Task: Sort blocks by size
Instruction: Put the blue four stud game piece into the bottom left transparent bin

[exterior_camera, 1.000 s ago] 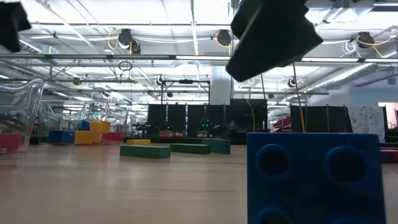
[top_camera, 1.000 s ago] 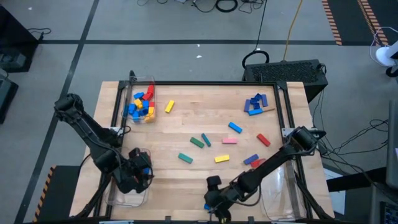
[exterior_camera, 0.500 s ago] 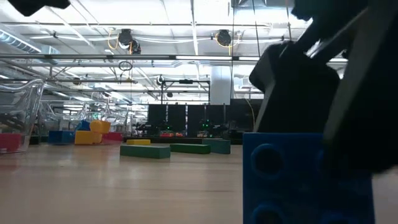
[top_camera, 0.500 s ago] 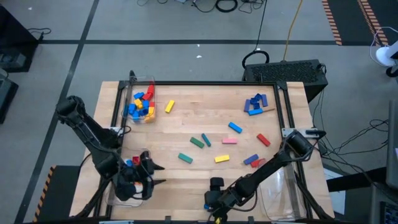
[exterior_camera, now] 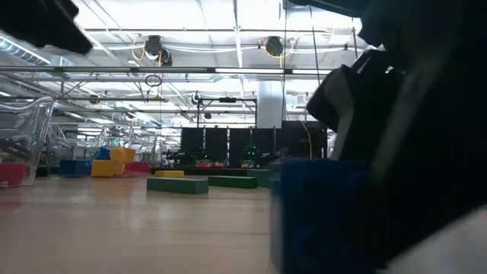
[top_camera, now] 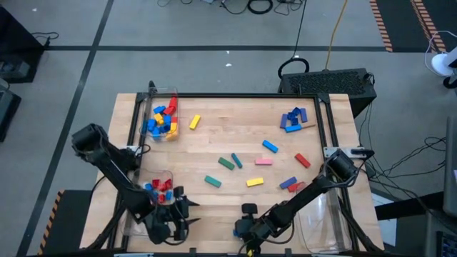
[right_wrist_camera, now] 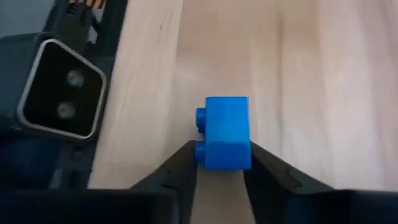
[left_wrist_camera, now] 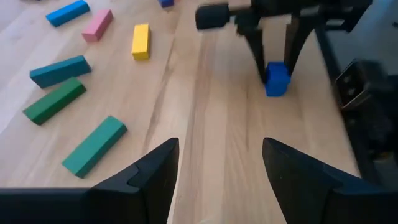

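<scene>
From table height, a dark gripper (exterior_camera: 396, 152) filled the right side of the shot, sitting right around a blue brick (exterior_camera: 319, 217) that looked huge up close. Farther back on the wooden table (exterior_camera: 129, 228) lay two green bars (exterior_camera: 177, 184) and (exterior_camera: 232, 181). Over on the left was a clear bin (exterior_camera: 23, 137), with blue (exterior_camera: 74, 167), yellow (exterior_camera: 112, 161) and red (exterior_camera: 11, 173) blocks near it.
</scene>
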Robot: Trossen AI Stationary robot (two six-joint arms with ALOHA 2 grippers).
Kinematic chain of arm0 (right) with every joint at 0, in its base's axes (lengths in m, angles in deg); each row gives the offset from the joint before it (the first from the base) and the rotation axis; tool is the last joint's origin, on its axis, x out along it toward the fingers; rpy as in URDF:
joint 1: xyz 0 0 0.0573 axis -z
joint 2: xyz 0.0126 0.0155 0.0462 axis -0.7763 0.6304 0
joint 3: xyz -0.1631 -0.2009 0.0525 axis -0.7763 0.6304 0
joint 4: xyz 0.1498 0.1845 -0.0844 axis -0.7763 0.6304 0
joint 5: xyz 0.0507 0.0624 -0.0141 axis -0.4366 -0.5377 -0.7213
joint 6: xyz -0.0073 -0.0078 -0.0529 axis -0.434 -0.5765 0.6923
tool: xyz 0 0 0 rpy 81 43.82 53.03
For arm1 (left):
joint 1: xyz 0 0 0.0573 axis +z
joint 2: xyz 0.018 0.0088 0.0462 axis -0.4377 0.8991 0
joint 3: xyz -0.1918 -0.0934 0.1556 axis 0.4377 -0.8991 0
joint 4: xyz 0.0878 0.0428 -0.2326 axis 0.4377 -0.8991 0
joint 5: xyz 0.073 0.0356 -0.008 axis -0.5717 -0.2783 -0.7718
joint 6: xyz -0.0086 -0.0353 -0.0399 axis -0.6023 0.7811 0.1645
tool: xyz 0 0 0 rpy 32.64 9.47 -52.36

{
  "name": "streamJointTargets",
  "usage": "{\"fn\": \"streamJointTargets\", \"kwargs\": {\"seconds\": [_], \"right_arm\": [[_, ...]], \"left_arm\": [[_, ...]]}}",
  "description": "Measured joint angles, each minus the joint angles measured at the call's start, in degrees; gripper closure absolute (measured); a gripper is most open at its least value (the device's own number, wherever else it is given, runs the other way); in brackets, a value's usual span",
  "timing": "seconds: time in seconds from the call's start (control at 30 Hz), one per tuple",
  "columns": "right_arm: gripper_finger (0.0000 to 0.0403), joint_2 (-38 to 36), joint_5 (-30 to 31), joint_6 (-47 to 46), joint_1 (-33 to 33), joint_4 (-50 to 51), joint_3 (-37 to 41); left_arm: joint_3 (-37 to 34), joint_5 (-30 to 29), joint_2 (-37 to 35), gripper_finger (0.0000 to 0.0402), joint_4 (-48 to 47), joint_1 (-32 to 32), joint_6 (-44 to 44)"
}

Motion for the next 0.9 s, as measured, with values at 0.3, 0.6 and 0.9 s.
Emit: {"fn": "streamJointTargets", "kwargs": {"seconds": [0.3,0.6,0.9], "right_arm": [[0.0334,-2.2,11.1,5.3,0.9,-0.5,0.0],[0.0332,-3.8,14.0,10.9,3.2,-2.5,0.0],[0.0332,-3.8,16.4,17.3,4.6,-8.3,0.0]], "left_arm": [[0.0,0.0,8.1,0.0168,9.6,3.0,-2.7],[0.0,0.0,10.2,0.0168,20.2,6.2,-15.9],[0.0,5.3,10.3,0.0168,20.6,9.0,-16.5]]}}
